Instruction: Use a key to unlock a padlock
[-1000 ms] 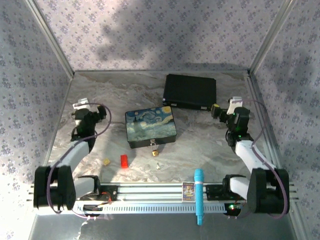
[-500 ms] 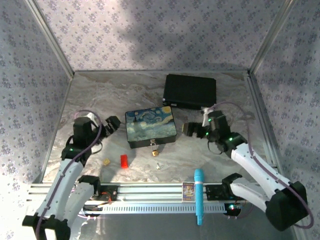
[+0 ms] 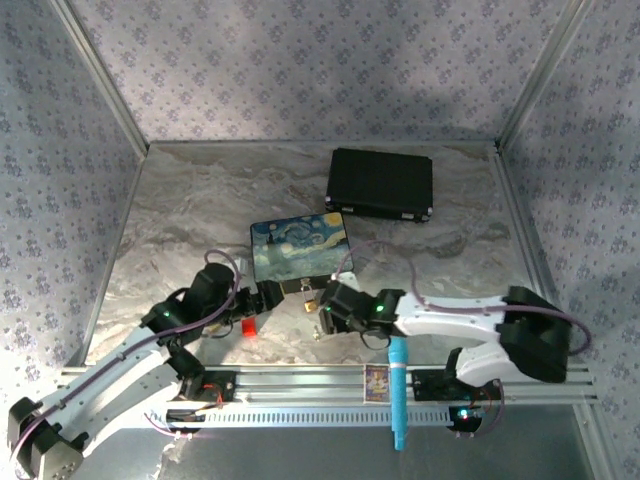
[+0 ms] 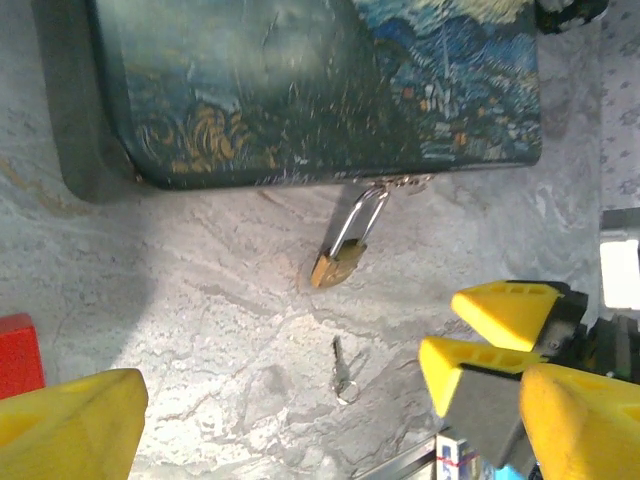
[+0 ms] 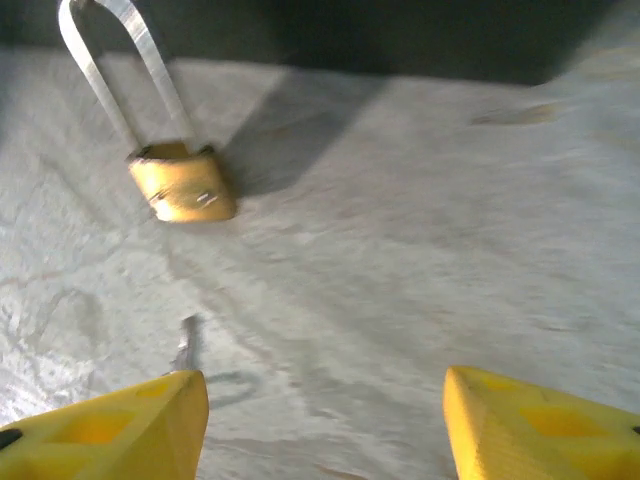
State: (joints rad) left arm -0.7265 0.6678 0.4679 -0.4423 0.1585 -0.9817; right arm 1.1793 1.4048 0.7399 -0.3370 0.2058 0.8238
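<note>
One padlock (image 4: 338,262), one key (image 4: 340,368), one painted box (image 3: 298,245), one black case (image 3: 380,182), one red block (image 4: 18,355)

Brass-gold padlock (image 4: 338,268) (silver shackle (image 4: 356,218)), silvery key (image 4: 340,368), swirling blue-and-gold painted box (image 4: 300,90), red block (image 4: 18,352), grey-veined marble tabletop (image 4: 200,300).

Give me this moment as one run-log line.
padlock: hanging from painted box latch | key: flat on table, not yet grasped | left pincer: open | right pincer: open, beside key
</note>
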